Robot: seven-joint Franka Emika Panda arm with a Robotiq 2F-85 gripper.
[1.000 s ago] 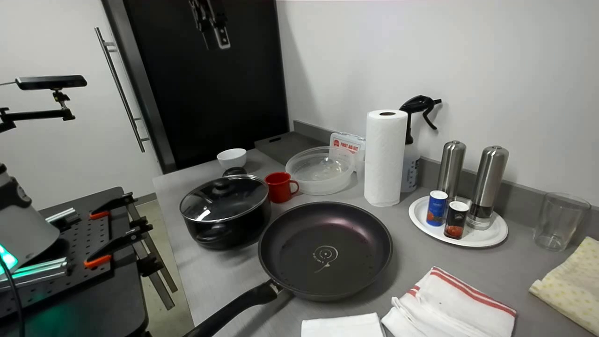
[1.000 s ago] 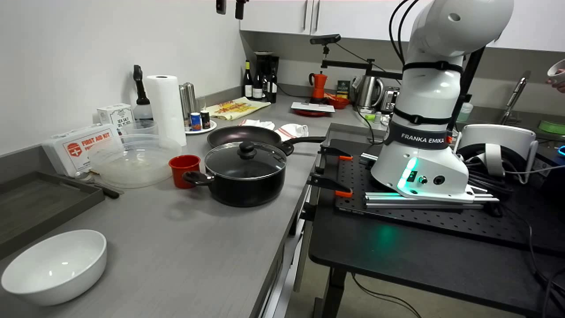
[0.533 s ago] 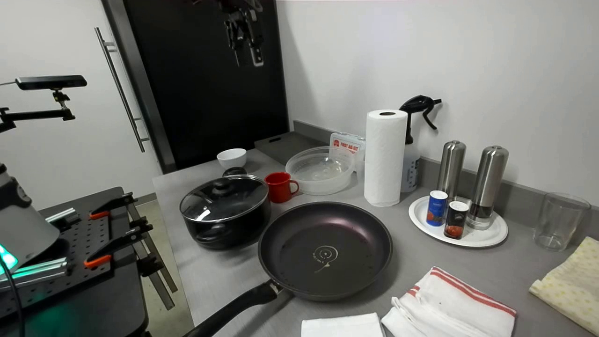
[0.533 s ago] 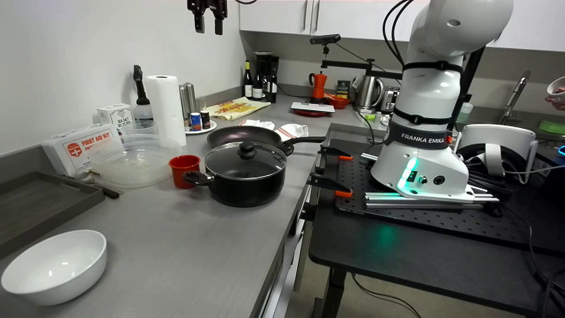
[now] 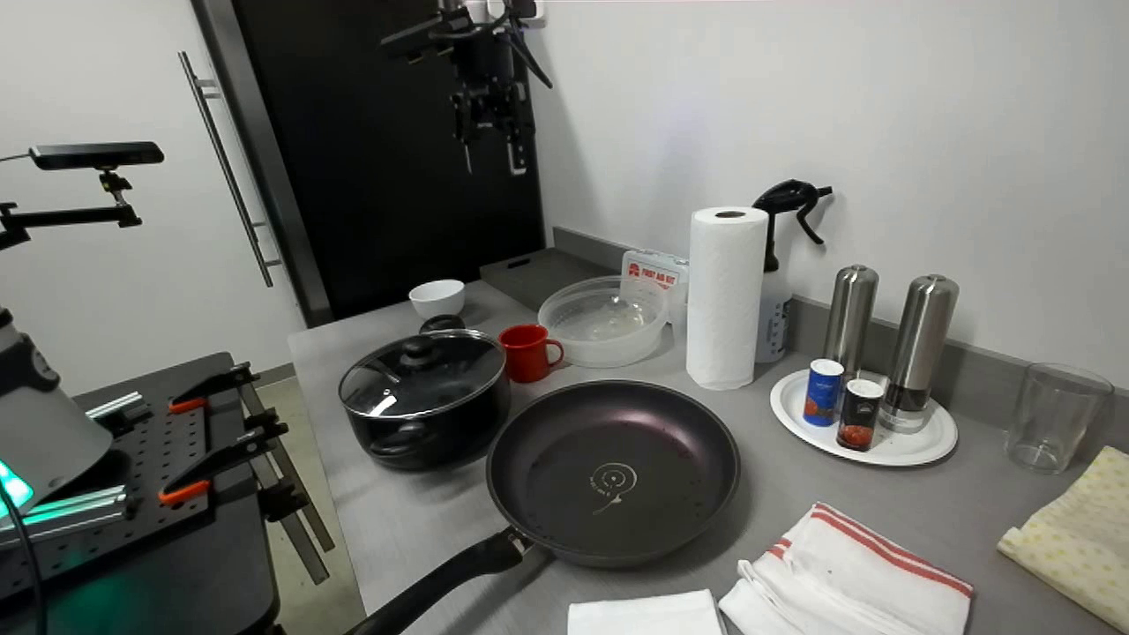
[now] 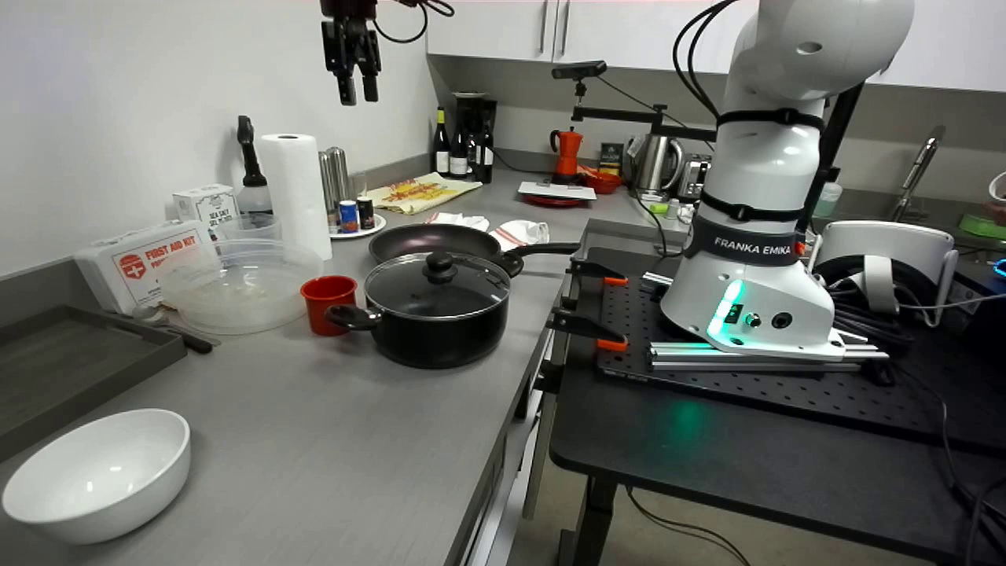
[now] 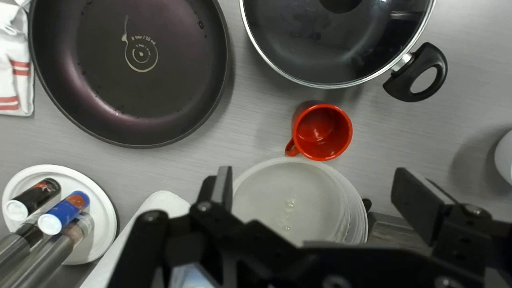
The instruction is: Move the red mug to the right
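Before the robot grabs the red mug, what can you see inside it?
In the wrist view, inside the red mug, I see only its shiny red walls and bottom, nothing else. In both exterior views, the mug's own side covers its bottom.

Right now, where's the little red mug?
In the wrist view, the small red mug sits right of centre, between the black lidded pot and the round translucent plastic tub.

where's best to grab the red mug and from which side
Take the red mug by its body, probably from above: it stands upright, mouth up. The pot and plastic tub flank it, so the open claw should likely set its fingers on the freer sides, off the handle.
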